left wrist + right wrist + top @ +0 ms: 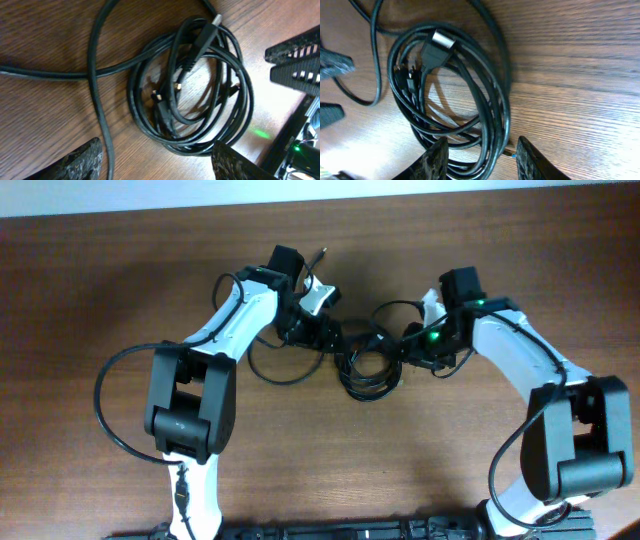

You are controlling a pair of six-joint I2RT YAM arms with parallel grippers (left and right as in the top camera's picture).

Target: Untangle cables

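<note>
From overhead, the cables point(367, 368) lie as a small black coil on the desk point(100, 260), between the two arms. The left fingers point(325, 336) reach it from one side and the right fingers point(413, 346) from the other. A loose loop point(268, 368) runs out of the coil under the left arm. A green light point(432, 335) glows on the right wrist. From this height I cannot tell how wide either pair of fingers stands.

The left wrist view fills that in. The left fingers point(82, 160) are spread wide and hold nothing, and the near edge of the coil point(190, 90) lies between their tips. A plug point(205, 32) with a silver end rests across the top of the coil, and smaller connectors sit inside the ring. A strand point(95, 75) crosses the desk point(40, 40) beside the coil. The right arm's ribbed fingers point(295, 65) stand at the coil's far side, with the green light reflected on the wood.

The right wrist view shows the right fingers point(437, 160) parted and gripping nothing. Several strands of the coil point(455, 90) pass between them. The same plug point(437, 47) lies at the coil's far end, and the left arm's fingers point(332, 65) show blurred at the edge.
</note>
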